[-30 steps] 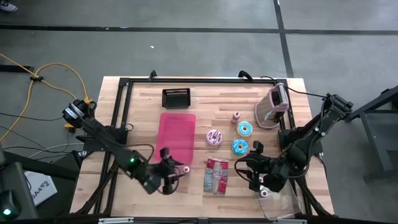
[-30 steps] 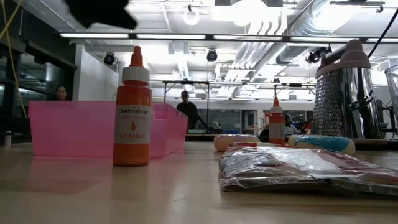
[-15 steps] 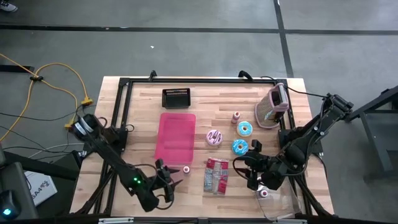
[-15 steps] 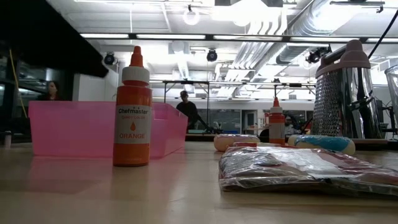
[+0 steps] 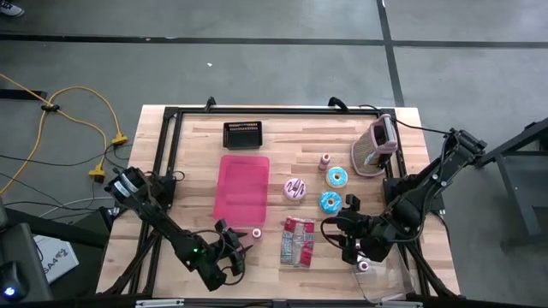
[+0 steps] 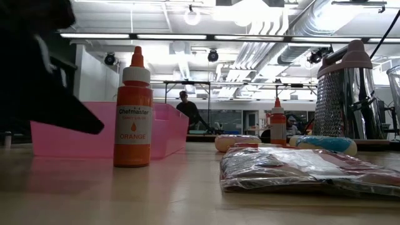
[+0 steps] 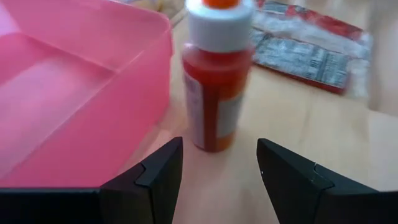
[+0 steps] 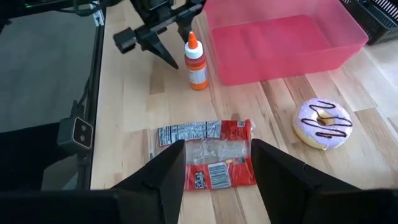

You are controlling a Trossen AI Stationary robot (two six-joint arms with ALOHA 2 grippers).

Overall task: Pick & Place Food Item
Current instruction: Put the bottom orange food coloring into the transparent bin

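The orange food-colouring bottle (image 5: 256,232) is standing upright on the wooden desk (image 5: 193,171), just off the near corner of the pink tray (image 5: 242,186), not touching it as far as can be seen. "Chefmaster ORANGE" can be read on its label in the low view (image 6: 132,111).

The left claw (image 5: 229,249) is coming down low right beside that bottle, on the side away from the tray, with its fingers (image 7: 155,174) spread apart and nothing held between them; in the left wrist view the bottle (image 7: 216,74) is lined up with the gap but clear of both fingers.

The red candy packet (image 5: 297,241) is lying flat on the other side of the bottle. Beyond it the pink-frosted donut (image 5: 295,189) and two blue-frosted donuts (image 5: 336,178) are spread out, well apart from the bottle. A metal grater (image 5: 375,147) and a black basket (image 5: 242,134) are sat at the far edge.

The right claw (image 5: 353,244) is hung past the candy packet from the bottle, fingers (image 8: 171,177) apart and empty.
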